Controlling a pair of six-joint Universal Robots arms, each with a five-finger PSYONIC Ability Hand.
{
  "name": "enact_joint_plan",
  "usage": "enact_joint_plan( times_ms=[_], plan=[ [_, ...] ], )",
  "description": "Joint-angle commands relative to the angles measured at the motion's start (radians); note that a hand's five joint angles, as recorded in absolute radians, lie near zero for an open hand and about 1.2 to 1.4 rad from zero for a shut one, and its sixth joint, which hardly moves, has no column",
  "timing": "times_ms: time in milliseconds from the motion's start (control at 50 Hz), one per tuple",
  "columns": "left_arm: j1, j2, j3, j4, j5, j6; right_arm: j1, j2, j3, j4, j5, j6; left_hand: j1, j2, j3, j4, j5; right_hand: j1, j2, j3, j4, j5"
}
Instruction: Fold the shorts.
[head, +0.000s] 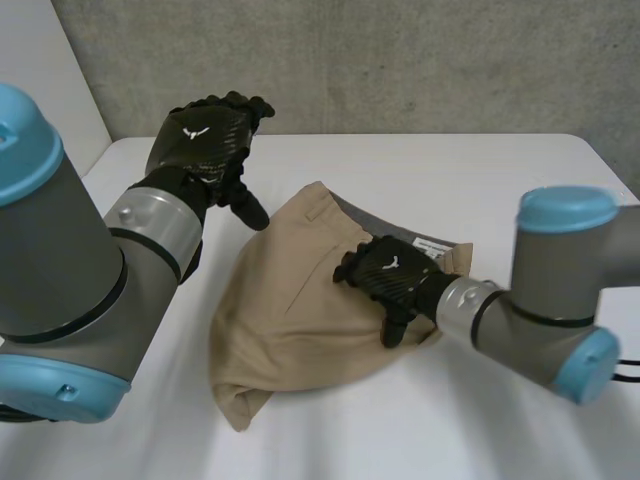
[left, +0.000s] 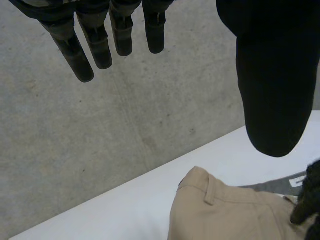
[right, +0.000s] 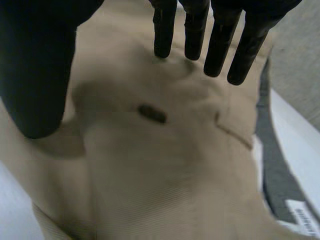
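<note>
Head view: shorts (head: 290, 320) look folded once; right hand (head: 392, 275) presses them, fingers (right: 220, 45) straight; left hand (head: 208, 135) hovers empty, fingers loose; next, grip an edge

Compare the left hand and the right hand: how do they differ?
The left hand is raised beside the shorts, touching nothing; the right hand is low over the shorts. The left hand points toward the wall; the right hand faces the shorts. Both are open, holding nothing.

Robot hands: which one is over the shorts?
The right robot hand, open over the middle of the shorts; the left robot hand hangs open above the table.
</note>
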Motion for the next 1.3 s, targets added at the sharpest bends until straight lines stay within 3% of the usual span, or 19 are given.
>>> enact_joint_plan(
  times_ms=[20,180,260,360,440,500,540,600,700,820,960,1140,1220,1300],
  plan=[
    [0.040,0.004,-0.051,0.012,0.006,-0.012,0.030,0.036,-0.059,-0.170,0.193,0.025,-0.043,-0.029,-0.049,-0.040,-0.026,1.112,1.066,1.066,1.067,1.070],
    [0.056,0.004,-0.060,0.015,0.007,-0.012,-0.072,-0.297,-0.040,-0.373,0.394,0.280,-0.043,-0.029,-0.049,-0.040,-0.026,1.112,1.066,1.066,1.067,1.070],
    [0.057,0.004,-0.060,0.017,0.007,-0.012,-0.155,-0.340,-0.043,-0.372,0.446,0.348,-0.043,-0.029,-0.049,-0.040,-0.026,1.112,1.066,1.066,1.067,1.070],
    [0.059,0.004,-0.062,0.017,0.007,-0.012,-0.174,-0.259,-0.074,-0.251,0.453,0.264,-0.043,-0.029,-0.049,-0.040,-0.026,1.112,1.066,1.066,1.067,1.070],
    [0.059,0.002,-0.063,0.015,0.006,-0.012,-0.163,-0.095,-0.173,-0.018,0.467,0.042,-0.043,-0.029,-0.049,-0.040,-0.026,1.112,1.066,1.066,1.067,1.070],
    [0.059,0.001,-0.063,0.015,0.006,-0.012,-0.160,0.005,-0.258,0.178,0.509,-0.095,-0.052,-0.038,-0.058,-0.049,-0.035,0.259,0.213,0.213,0.213,0.216],
    [0.059,0.002,-0.060,0.014,0.006,-0.011,-0.157,-0.001,-0.284,0.182,0.557,-0.081,-0.061,-0.047,-0.067,-0.058,-0.044,-0.110,-0.156,-0.155,-0.155,-0.152],
    [0.059,0.005,-0.048,0.009,0.003,-0.006,-0.160,-0.047,-0.279,0.102,0.578,-0.029,-0.070,-0.055,-0.075,-0.067,-0.053,-0.110,-0.156,-0.155,-0.155,-0.152],
    [0.071,0.031,0.006,-0.005,0.003,0.000,-0.172,-0.261,-0.203,-0.106,0.594,0.162,-0.070,-0.055,-0.075,-0.067,-0.053,-0.110,-0.156,-0.155,-0.155,-0.152],
    [0.146,0.080,0.102,-0.153,0.004,-0.003,-0.209,-0.371,-0.193,-0.093,0.626,0.264,-0.058,-0.044,-0.064,-0.055,-0.041,-0.110,-0.156,-0.155,-0.155,-0.152],
    [0.198,0.091,0.188,-0.305,0.003,-0.006,-0.212,-0.376,-0.252,0.063,0.617,0.262,-0.058,-0.044,-0.064,-0.055,-0.041,-0.110,-0.156,-0.155,-0.155,-0.152],
    [0.198,0.116,0.182,-0.312,0.001,-0.002,-0.218,-0.373,-0.266,0.109,0.543,0.278,-0.058,-0.044,-0.064,-0.055,-0.041,-0.110,-0.156,-0.155,-0.155,-0.152],
    [0.198,0.116,0.181,-0.313,0.004,-0.005,-0.218,-0.370,-0.266,0.113,0.493,0.279,-0.058,-0.044,-0.064,-0.055,-0.041,-0.110,-0.156,-0.155,-0.155,-0.152],
    [0.192,0.114,0.176,-0.313,0.012,-0.005,-0.224,-0.363,-0.264,0.140,0.373,0.287,-0.052,-0.038,-0.058,-0.049,-0.035,-0.110,-0.156,-0.155,-0.155,-0.152]
  ],
)
